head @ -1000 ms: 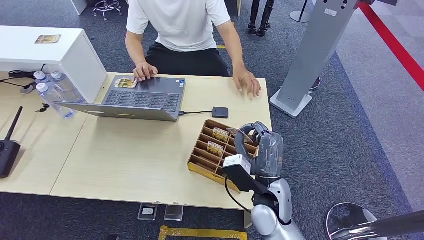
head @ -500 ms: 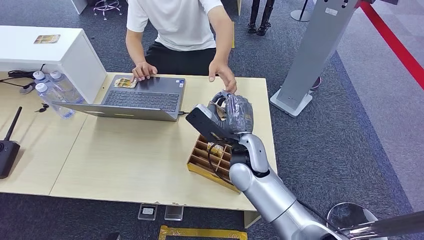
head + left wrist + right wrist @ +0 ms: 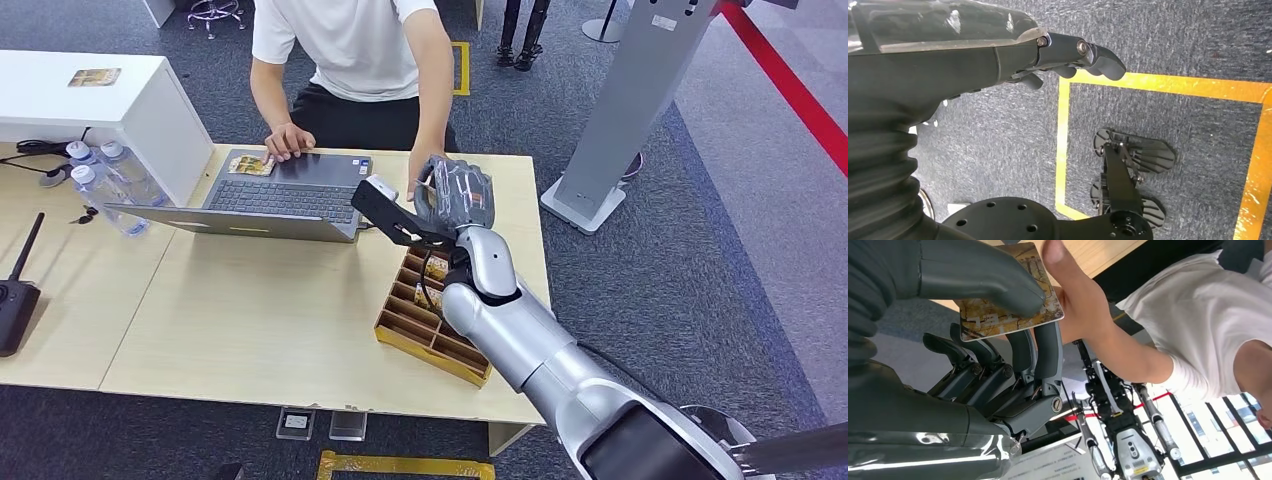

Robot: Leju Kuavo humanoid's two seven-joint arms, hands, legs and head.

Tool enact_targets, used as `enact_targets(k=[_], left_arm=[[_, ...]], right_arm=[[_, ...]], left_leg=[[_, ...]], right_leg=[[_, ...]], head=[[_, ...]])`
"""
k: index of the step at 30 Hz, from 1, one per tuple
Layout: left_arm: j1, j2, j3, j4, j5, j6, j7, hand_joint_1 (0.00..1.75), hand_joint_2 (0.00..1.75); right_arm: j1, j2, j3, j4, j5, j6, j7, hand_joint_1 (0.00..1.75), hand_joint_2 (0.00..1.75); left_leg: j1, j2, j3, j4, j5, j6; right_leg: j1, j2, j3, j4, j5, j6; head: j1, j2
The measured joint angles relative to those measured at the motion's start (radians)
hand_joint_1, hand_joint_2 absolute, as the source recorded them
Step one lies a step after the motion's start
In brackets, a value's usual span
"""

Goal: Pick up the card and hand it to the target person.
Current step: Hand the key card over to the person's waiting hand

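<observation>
While the right hand (image 3: 452, 192) is raised above the far edge of the tabletop (image 3: 250, 320), a gold-patterned card (image 3: 1008, 300) is pinched between its thick thumb and its darker fingers (image 3: 1047, 347), as is seen in the right wrist view. The card is held up just beside the person's hand (image 3: 1075, 295), whose thumb lies against the card's far edge; whether it is gripped there cannot be told. The person (image 3: 350, 45), in a white shirt, is seated behind the far edge, with the other hand (image 3: 288, 142) resting on an open laptop (image 3: 285, 195). Beneath the silver right arm, a brown divided card box (image 3: 420, 315) is set near the tabletop's right edge, with cards stood in some compartments. The left hand (image 3: 1068, 55) is seen hanging over dark carpet marked with yellow tape (image 3: 1063, 145), its fingers slightly curled and nothing held in them.
</observation>
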Motion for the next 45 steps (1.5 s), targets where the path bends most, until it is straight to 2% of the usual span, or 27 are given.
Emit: enact_targets(k=[5, 9, 15, 21, 28, 32, 36, 39, 45], left_arm=[[0.0, 0.0, -0.009, 0.0, 0.005, -0.001, 0.0, 0.0, 1.75], [0.0, 0.0, -0.013, 0.0, 0.011, -0.011, -0.004, 0.0, 1.75], [0.0, 0.0, -0.021, 0.0, 0.011, -0.04, -0.023, 0.0, 1.75], [0.003, 0.0, -0.023, 0.0, 0.033, -0.029, -0.025, 0.0, 1.75], [0.009, 0.0, -0.023, 0.0, 0.062, -0.002, -0.032, 0.0, 1.75], [0.013, 0.0, -0.023, 0.0, 0.079, 0.007, -0.032, 0.0, 1.75], [0.017, 0.0, -0.023, 0.0, 0.094, 0.01, -0.034, 0.0, 1.75], [0.022, 0.0, -0.022, 0.0, 0.099, 0.01, -0.035, 0.0, 1.75], [0.027, 0.002, -0.021, 0.001, 0.101, 0.01, -0.034, 0.0, 1.75]], right_arm=[[-0.04, 0.005, 0.01, 0.082, 0.008, -0.041, 0.019, 1.75, 1.75], [-0.059, 0.006, 0.017, 0.126, 0.01, -0.046, 0.027, 0.0, 1.75], [-0.073, 0.012, 0.02, 0.162, 0.003, -0.057, 0.016, 0.0, 1.75], [-0.075, 0.013, 0.021, 0.176, -0.031, -0.089, -0.014, 0.0, 1.75], [-0.035, -0.003, 0.009, 0.135, -0.145, -0.154, -0.111, 0.0, 1.75], [0.05, -0.037, -0.013, 0.021, -0.247, -0.149, -0.161, 0.0, 1.75], [0.18, -0.093, -0.037, -0.162, -0.38, -0.096, -0.204, 0.0, 1.75], [0.285, -0.151, -0.065, -0.323, -0.496, -0.025, -0.247, 0.0, 1.75], [0.494, -0.274, -0.127, -0.632, -0.783, 0.184, -0.371, 0.0, 1.75]], left_leg=[[0.0, 0.0, 0.0, 0.0, 0.0, 0.0], [0.0, 0.0, 0.0, 0.0, 0.0, 0.0], [0.0, 0.0, 0.0, 0.0, 0.0, 0.0], [0.0, 0.0, 0.0, 0.0, 0.0, 0.0], [0.0, 0.0, 0.001, 0.0, 0.0, 0.0], [0.0, 0.0, 0.002, 0.0, 0.0, 0.0], [0.0, 0.0, 0.002, 0.0, 0.0, 0.0], [0.0, 0.0, 0.002, 0.0, -0.001, 0.0], [0.0, 0.0, 0.002, 0.0, -0.001, 0.0]], right_leg=[[0.0, 0.0, 0.0, 0.0, 0.0, 0.0], [0.0, 0.0, 0.0, 0.0, 0.0, 0.0], [0.0, 0.0, 0.0, 0.0, 0.0, 0.0], [0.0, 0.0, 0.0, 0.0, 0.0, 0.0], [0.0, 0.0, 0.0, 0.0, 0.0, 0.0], [0.0, 0.001, 0.0, -0.001, 0.0, 0.0], [0.0, 0.0, 0.001, -0.001, 0.0, 0.0], [0.0, 0.001, 0.0, -0.002, 0.0, 0.0], [0.0, 0.001, 0.001, -0.002, 0.0, 0.0]], head=[[0.0, 0.0], [0.001, 0.0], [0.0, 0.0], [0.0, 0.0], [0.0, 0.0], [0.0, 0.0], [0.0, 0.0], [0.0, 0.0], [0.002, 0.0]])
